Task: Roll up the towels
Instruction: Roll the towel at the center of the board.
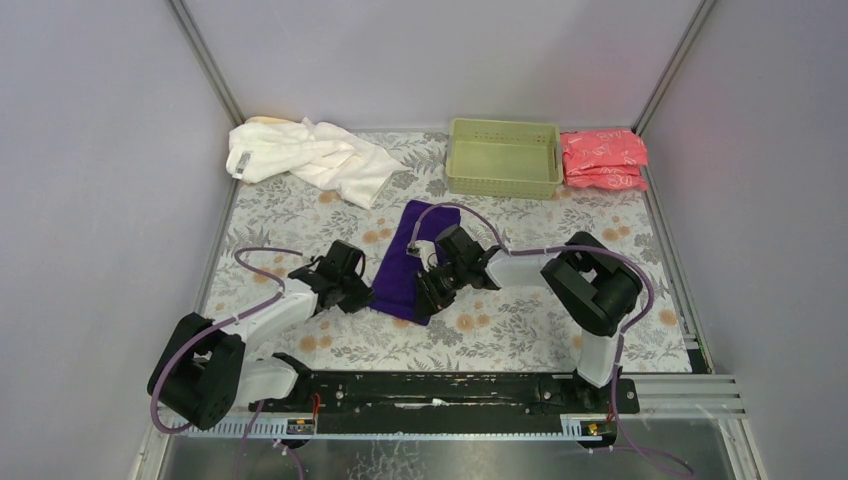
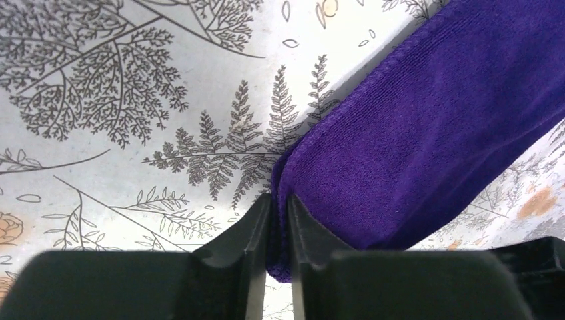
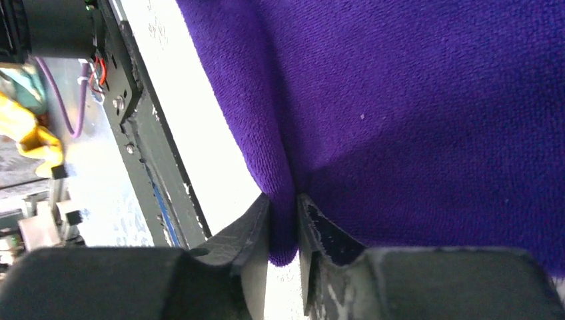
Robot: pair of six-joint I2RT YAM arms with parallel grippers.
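Left gripper (image 1: 368,292) and right gripper (image 1: 432,290) flank the near end of the dark purple towel (image 1: 412,255), which lies on the table in front of the light green basket (image 1: 500,186); the white towel (image 1: 300,155) and pink-red packets (image 1: 603,160) sit to either side of the basket. At the left wrist, the fingers (image 2: 253,233) pinch the towel's folded corner. At the right wrist, the fingers (image 3: 256,230) clamp a purple fold.

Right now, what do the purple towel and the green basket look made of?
Purple towel: soft short-pile cloth, probably microfibre or terry, matte; fuzzy nap and a stitched hem show close up. Green basket: apparently rigid moulded plastic, smooth; straight walls pierced by rows of holes.
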